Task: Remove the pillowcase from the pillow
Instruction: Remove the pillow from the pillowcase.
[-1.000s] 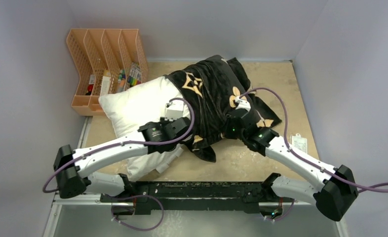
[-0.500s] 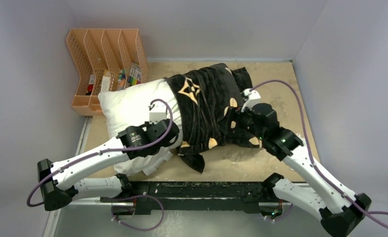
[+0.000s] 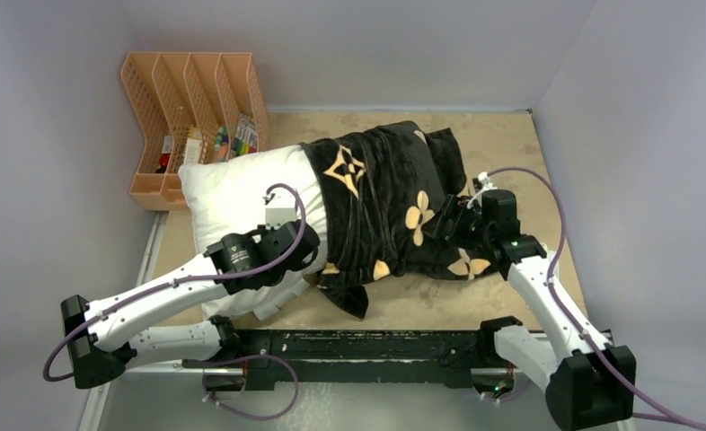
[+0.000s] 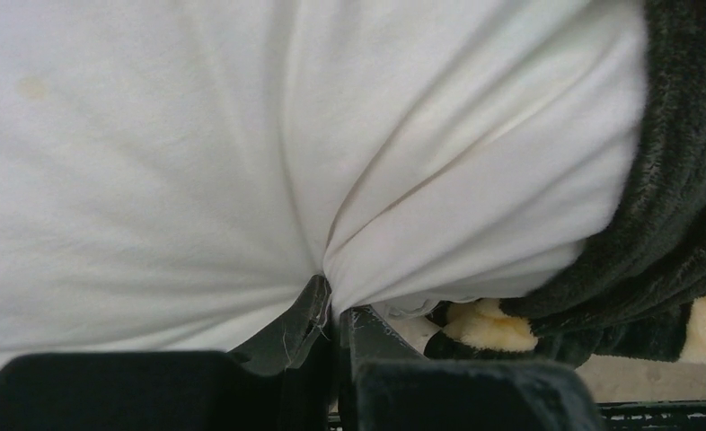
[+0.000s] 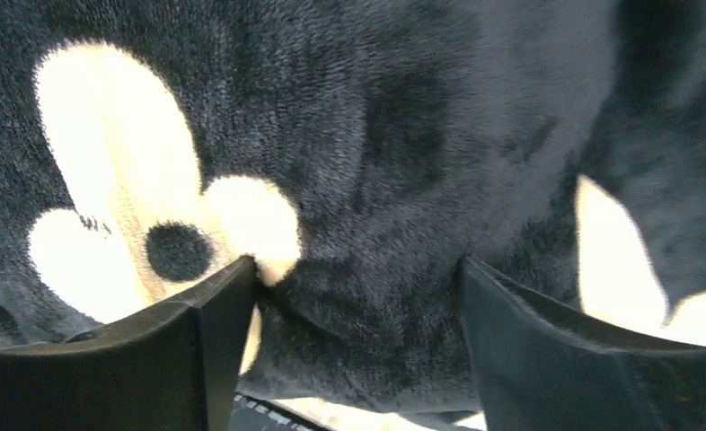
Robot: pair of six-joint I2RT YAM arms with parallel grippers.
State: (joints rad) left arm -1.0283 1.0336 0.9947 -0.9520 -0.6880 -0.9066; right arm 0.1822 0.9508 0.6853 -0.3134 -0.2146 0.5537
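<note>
Since last frame right hand (image 5: 358, 283) has let go, now spread apart against pillowcase (image 5: 421, 135); I see left hand (image 4: 333, 314) clamped on a pinch of pillow (image 4: 197, 135).

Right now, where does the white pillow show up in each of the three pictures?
Top external: pillow left of centre, its right end inside the black pillowcase.
Left wrist: pillow fills most of the frame, pinched by the left gripper at bottom centre.
Right wrist: not in it; only pillowcase plush.
Shared landmark: the pillowcase, also at the left wrist view's right edge.
</note>
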